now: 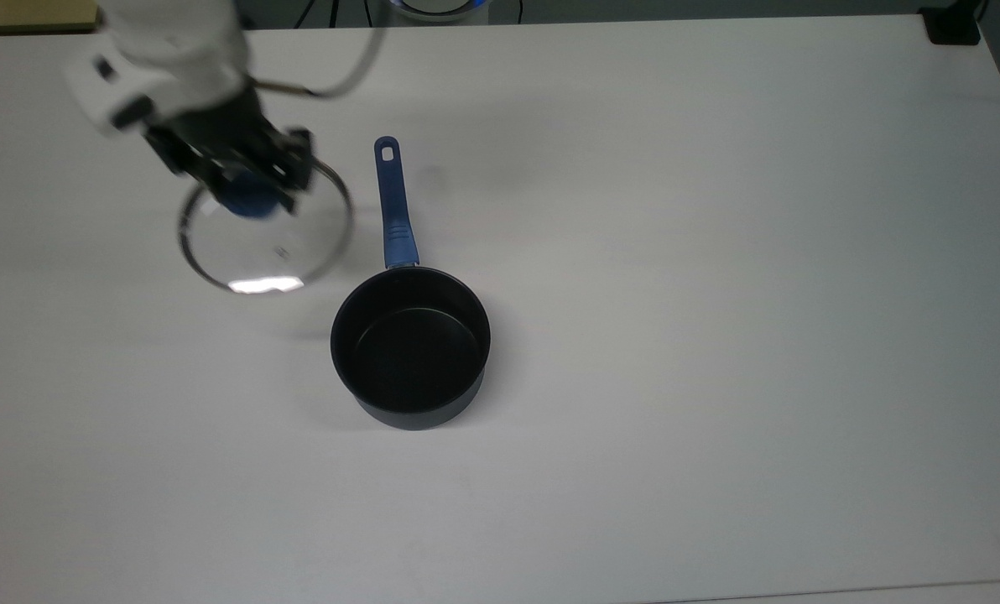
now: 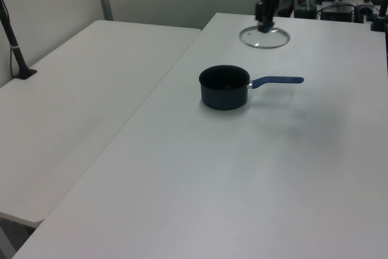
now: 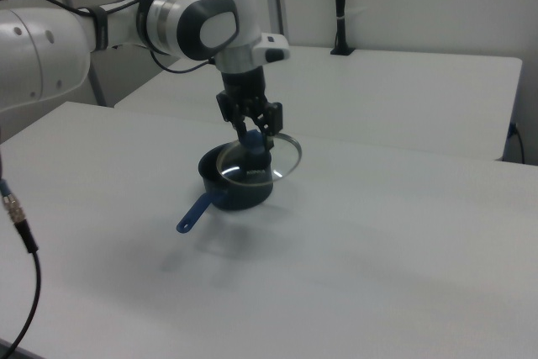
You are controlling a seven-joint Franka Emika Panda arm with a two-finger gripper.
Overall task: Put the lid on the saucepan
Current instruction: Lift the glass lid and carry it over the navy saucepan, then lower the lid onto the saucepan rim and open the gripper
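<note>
The lid (image 1: 275, 242), clear glass with a metal rim, hangs in the air by its blue knob (image 1: 251, 201), and my gripper (image 1: 252, 190) is shut on that knob. It is to the top view's left of the saucepan's blue handle (image 1: 393, 205). The saucepan (image 1: 410, 348) stands upright on the white table, black inside and uncovered. In the left view the lid (image 2: 270, 39) floats well above the table, behind the saucepan (image 2: 224, 88), under the gripper (image 2: 265, 24). In the right view the gripper (image 3: 255, 137) holds the lid (image 3: 283, 158) in front of the saucepan (image 3: 242, 196).
The white table (image 1: 718, 294) spreads wide around the pan. A second table (image 2: 79, 77) adjoins it at the left view's left, with a black clamped post (image 2: 15, 47). A black block (image 1: 953, 27) sits at the top view's far right corner.
</note>
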